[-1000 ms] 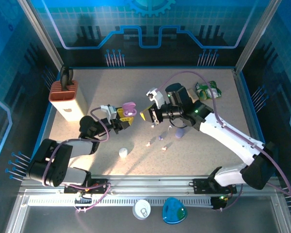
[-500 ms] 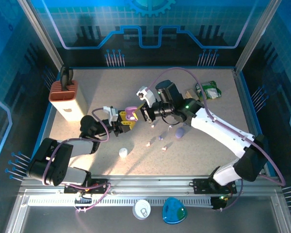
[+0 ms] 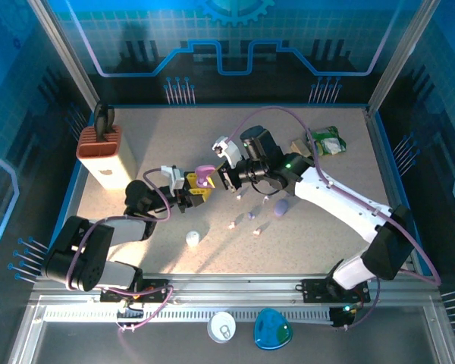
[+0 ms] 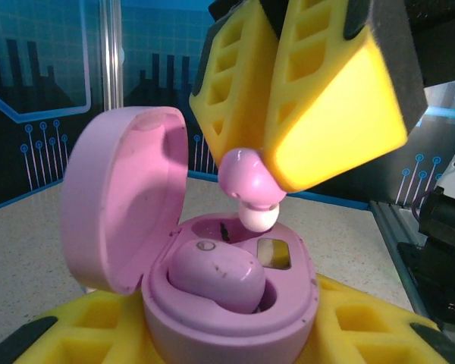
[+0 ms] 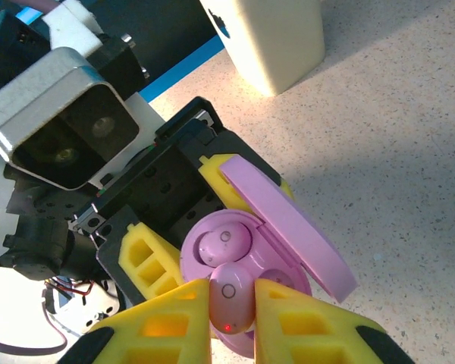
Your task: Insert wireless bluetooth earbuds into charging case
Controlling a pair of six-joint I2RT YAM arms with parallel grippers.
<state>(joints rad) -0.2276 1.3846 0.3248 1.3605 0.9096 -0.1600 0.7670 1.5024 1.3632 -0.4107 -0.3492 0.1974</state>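
Top external | right tool point(image 3: 220, 179) shifted left | earbud point(image 4: 246, 186) above case point(image 4: 212, 326)

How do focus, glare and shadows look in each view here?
Top external: sharp, blue-tinted, bright patch on the near table. Left wrist: open case and pinched earbud crisp, evenly lit. Right wrist: sharp; blown-out glare lower left, white box casting a shadow.

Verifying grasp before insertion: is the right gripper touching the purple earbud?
Touching. Right wrist view shows the earbud pinched between both fingers of the right gripper.
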